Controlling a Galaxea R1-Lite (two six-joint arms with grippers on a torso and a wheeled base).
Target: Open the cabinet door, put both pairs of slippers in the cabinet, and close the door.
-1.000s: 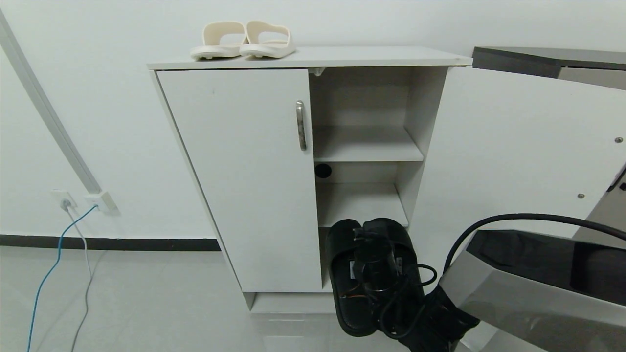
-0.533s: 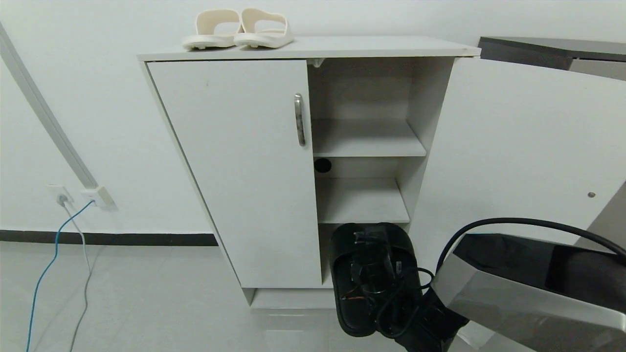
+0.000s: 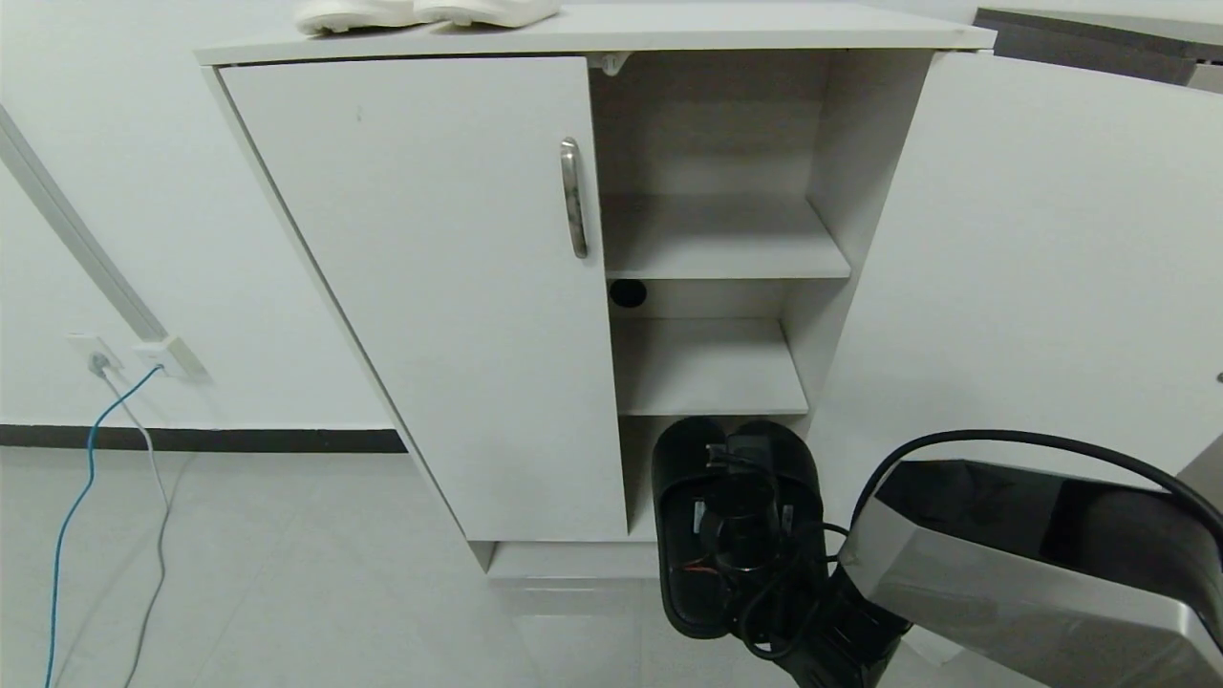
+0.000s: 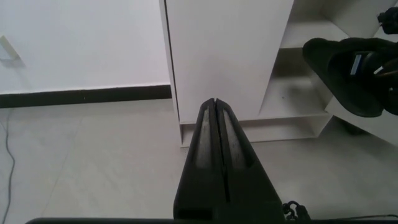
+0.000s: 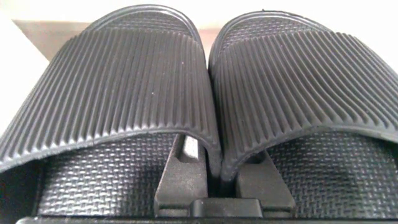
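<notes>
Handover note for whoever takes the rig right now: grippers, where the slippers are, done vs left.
Left gripper: jaws shut, empty, over the floor in front of the cabinet.
Right gripper: shut on the black slippers, held at the mouth of the bottom compartment, not set down.
Cream slippers: on the cabinet top.
Done: right door open.
To do: place the black pair, fetch and stow the cream pair, close the door.

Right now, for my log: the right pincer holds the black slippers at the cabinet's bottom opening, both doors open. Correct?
No: the head view shows the left door shut; only the right door is open. The right pincer does hold the black slippers.
</notes>
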